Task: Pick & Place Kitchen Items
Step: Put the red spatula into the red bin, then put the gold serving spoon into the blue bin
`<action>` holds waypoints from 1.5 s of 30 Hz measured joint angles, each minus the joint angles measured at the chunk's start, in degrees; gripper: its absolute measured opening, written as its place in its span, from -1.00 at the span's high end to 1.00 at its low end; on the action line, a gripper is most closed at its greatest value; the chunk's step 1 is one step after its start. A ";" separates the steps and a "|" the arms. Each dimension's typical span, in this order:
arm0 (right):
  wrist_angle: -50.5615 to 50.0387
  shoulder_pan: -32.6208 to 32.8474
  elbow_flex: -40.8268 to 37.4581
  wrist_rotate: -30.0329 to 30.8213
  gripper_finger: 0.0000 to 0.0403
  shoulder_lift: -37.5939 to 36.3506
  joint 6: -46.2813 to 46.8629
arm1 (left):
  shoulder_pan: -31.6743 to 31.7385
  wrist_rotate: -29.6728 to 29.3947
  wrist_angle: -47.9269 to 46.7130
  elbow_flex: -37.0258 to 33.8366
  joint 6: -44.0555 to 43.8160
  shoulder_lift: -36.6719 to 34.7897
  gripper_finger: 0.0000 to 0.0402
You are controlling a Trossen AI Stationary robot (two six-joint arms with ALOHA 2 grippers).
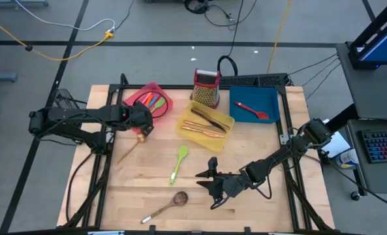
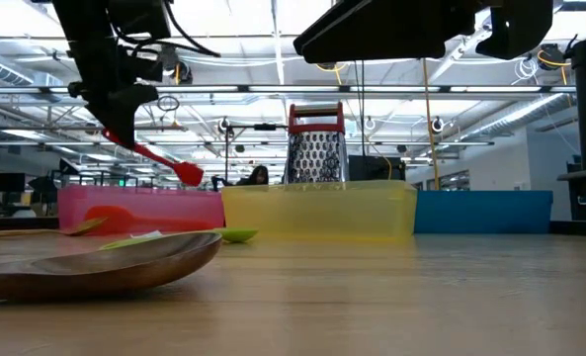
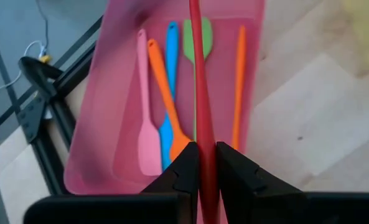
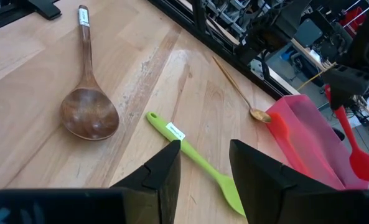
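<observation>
Left gripper [image 3: 207, 163] is clamping the red spatula [image 3: 198, 93] by its slim handle, hanging over the pink tray [image 3: 97, 124] at table's 11 o'clock. It is looking light, its silicone blade flexible and grippy; best held mid-handle. Right gripper [image 4: 203, 165] is waiting, fingers apart, empty, near 5 o'clock.

No text, brand or number is showing clearly enough to read in any view. A small white label is sitting on the handle of the green spatula [image 4: 195, 158], and another on the brown wooden spoon [image 4: 88, 102] handle, but their print is too small to make out.
</observation>
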 joint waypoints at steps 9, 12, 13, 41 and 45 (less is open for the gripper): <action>0.00 0.00 0.00 -0.03 0.36 0.00 1.99 | 5.10 0.02 1.48 -4.32 1.86 0.04 0.77; 0.00 0.00 0.00 -0.03 0.36 0.00 2.97 | 7.06 0.00 3.34 -7.91 4.01 0.07 0.79; 0.00 0.00 0.00 -0.03 0.36 0.00 2.97 | 7.78 0.02 4.55 -8.99 4.90 0.07 0.80; -0.36 -0.01 0.00 -0.03 0.36 0.00 2.54 | 18.82 6.10 18.13 -15.51 22.93 0.07 0.43; -0.39 0.00 0.00 -0.03 0.35 0.00 2.54 | 18.78 6.08 18.18 -15.51 22.67 0.07 0.27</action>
